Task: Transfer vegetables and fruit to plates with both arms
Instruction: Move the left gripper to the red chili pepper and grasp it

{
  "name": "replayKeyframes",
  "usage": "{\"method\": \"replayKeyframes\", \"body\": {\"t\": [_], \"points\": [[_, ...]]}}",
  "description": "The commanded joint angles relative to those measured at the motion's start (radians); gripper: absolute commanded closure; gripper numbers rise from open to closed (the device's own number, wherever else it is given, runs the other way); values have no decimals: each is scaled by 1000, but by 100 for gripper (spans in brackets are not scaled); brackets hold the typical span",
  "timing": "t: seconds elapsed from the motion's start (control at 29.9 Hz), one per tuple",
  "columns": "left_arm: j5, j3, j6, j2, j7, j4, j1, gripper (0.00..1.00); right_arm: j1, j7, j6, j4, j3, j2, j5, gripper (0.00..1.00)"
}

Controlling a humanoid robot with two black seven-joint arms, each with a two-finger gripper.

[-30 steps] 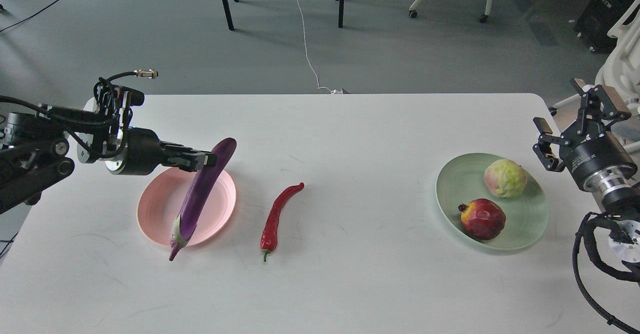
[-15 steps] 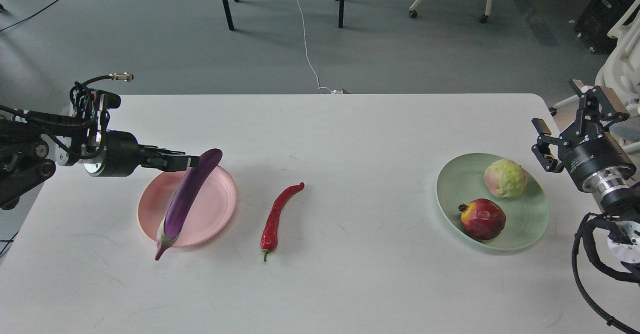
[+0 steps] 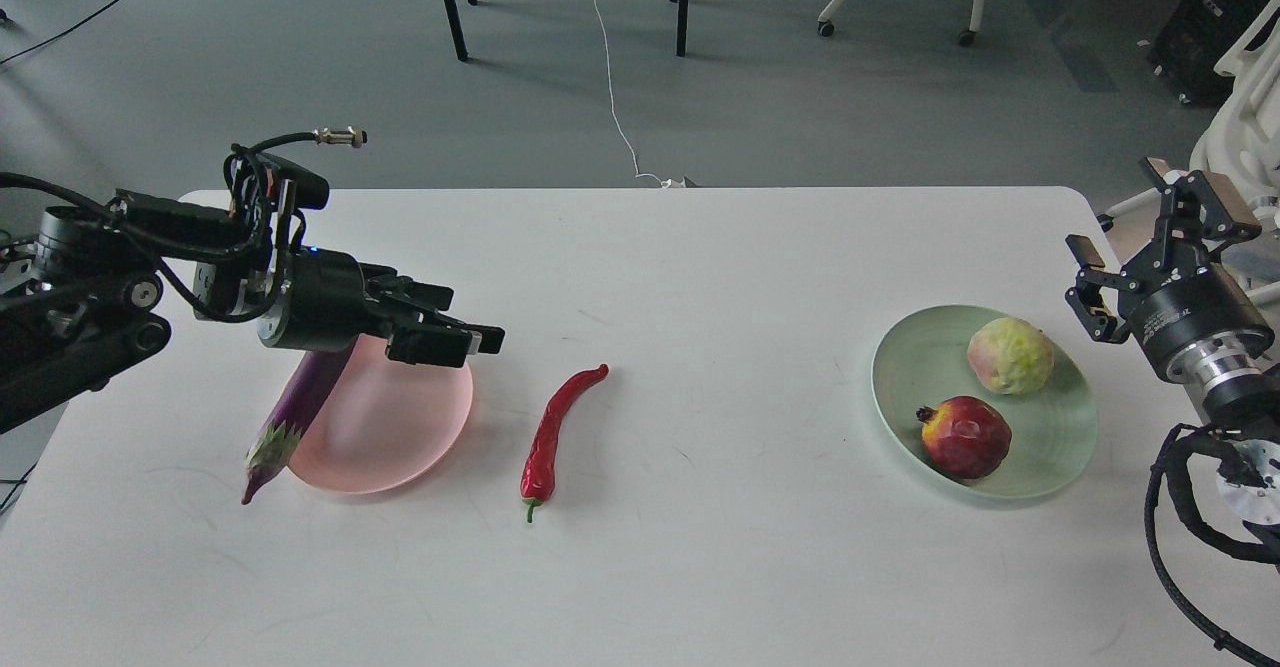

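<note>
The purple eggplant (image 3: 296, 407) lies along the left rim of the pink plate (image 3: 400, 427), its stem end down on the table and its upper end hidden under my left arm. My left gripper (image 3: 455, 332) is open and empty above the plate's far right part. The red chili pepper (image 3: 553, 429) lies on the table right of the pink plate. The pomegranate (image 3: 965, 436) and the pale green-yellow fruit (image 3: 1010, 355) sit on the pale green plate (image 3: 905, 377). My right gripper (image 3: 1140, 242) is open and empty, raised just right of that plate.
The white table (image 3: 700, 547) ends at its far edge near the top third of the view. Chair legs, a white cable and a wheeled chair base stand on the grey floor beyond it. Black cables hang from my right arm (image 3: 1180, 507) at the right edge.
My left gripper let go of the eggplant and moved right over the pink plate. The eggplant dropped from tilted across the plate to lying along its left rim. The right arm has not moved.
</note>
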Motion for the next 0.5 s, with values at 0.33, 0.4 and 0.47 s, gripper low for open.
{"method": "replayKeyframes", "body": {"t": [0.33,0.4,0.47], "points": [[392,13,13,-308,0,76,-2,3,-17,0,-1,1,2,3,0,4],[399,17,-3,-350,0,140,-18,3,-17,0,-1,3,5,3,0,4],[404,22,-24,-408,0,200,-22,4,-17,0,-1,1,8,1,0,4]]}}
